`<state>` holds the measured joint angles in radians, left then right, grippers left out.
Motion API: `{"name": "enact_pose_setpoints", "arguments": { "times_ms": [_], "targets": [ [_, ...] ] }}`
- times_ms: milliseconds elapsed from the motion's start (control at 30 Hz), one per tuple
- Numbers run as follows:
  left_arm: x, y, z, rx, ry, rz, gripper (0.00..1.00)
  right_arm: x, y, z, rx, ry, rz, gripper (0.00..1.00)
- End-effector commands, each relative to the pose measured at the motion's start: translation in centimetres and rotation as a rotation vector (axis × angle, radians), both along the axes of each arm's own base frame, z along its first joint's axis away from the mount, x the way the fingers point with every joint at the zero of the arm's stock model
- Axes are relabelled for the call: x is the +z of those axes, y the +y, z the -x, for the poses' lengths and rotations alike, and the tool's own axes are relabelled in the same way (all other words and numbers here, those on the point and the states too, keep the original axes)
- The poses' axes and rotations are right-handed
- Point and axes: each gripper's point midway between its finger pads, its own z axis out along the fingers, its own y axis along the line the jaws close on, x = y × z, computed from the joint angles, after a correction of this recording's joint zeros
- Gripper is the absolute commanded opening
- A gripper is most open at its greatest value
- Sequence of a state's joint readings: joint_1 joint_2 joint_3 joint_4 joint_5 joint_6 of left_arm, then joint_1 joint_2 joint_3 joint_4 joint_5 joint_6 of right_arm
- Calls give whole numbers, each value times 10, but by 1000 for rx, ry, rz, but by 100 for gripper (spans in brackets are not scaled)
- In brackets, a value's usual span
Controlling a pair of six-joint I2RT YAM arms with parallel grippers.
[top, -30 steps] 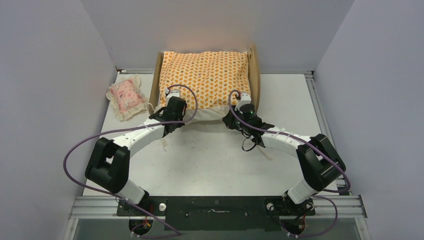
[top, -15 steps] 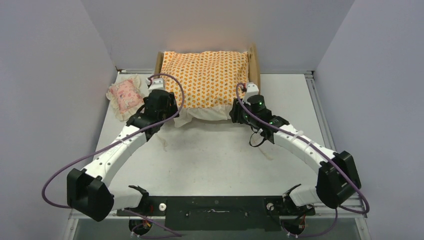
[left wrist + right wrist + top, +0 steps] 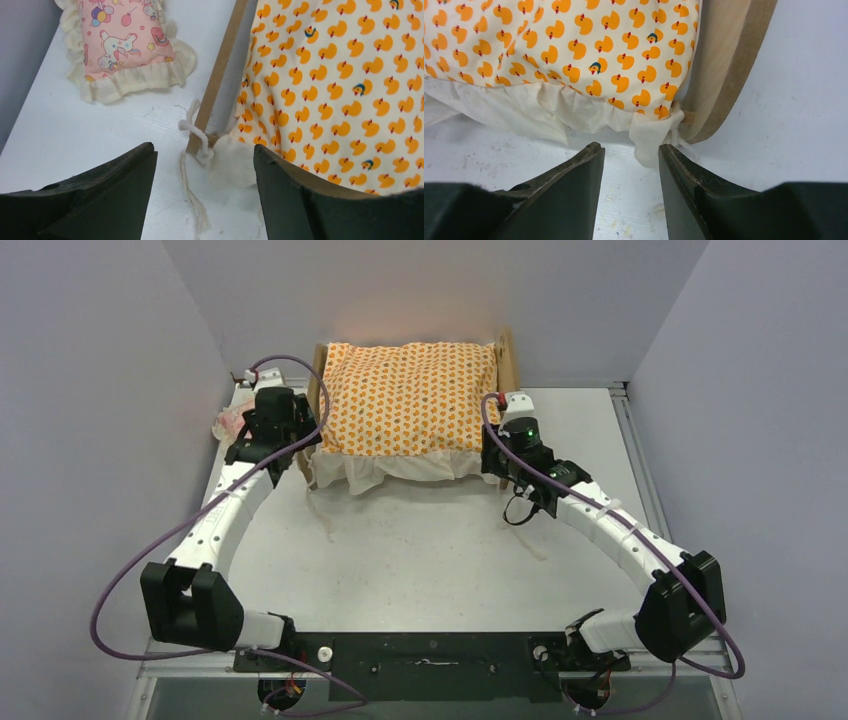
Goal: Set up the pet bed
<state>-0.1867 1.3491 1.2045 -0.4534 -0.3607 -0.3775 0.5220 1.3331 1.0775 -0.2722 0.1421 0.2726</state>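
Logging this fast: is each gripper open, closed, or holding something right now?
Left gripper: open, holding nothing.
Right gripper: open, holding nothing.

The left arm (image 3: 225, 515) and right arm (image 3: 620, 535) wore white shells between chunky black joint housings. A thin purple cable (image 3: 287, 358) looped along each. A small green light (image 3: 529, 425) glowed on the right wrist. The left fingers (image 3: 100, 195) and right fingers (image 3: 549, 200) were matte black wedges. Both bases sat on a black plate (image 3: 430, 650) at the worktop's near edge.
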Motion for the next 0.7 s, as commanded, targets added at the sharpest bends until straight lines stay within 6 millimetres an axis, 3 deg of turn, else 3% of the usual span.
{"name": "enact_pose_setpoints", "arguments": {
  "times_ms": [0,67,167,333,467,567,667],
  "targets": [
    [19,7,-35,-26,-36,-14,70,8,-4,-11,-36,-2,4,45],
    [22,3,-54,-64,-41,-16,70,22,-11,-16,-67,-31,-10,46],
    [18,-7,-77,-150,-43,-29,70,51,-17,-20,-85,-71,-31,55],
    [8,3,-104,-142,-20,-103,70,73,-40,-30,-171,-77,15,64],
    [-9,4,-121,-154,36,-107,69,69,-64,-57,-215,-62,-29,67],
    [-28,0,-123,-173,100,-96,65,60,-61,-80,-199,-40,-76,65],
    [-39,-6,-115,-205,132,-74,54,46,-49,-98,-177,-19,-90,64]
  ]
}}
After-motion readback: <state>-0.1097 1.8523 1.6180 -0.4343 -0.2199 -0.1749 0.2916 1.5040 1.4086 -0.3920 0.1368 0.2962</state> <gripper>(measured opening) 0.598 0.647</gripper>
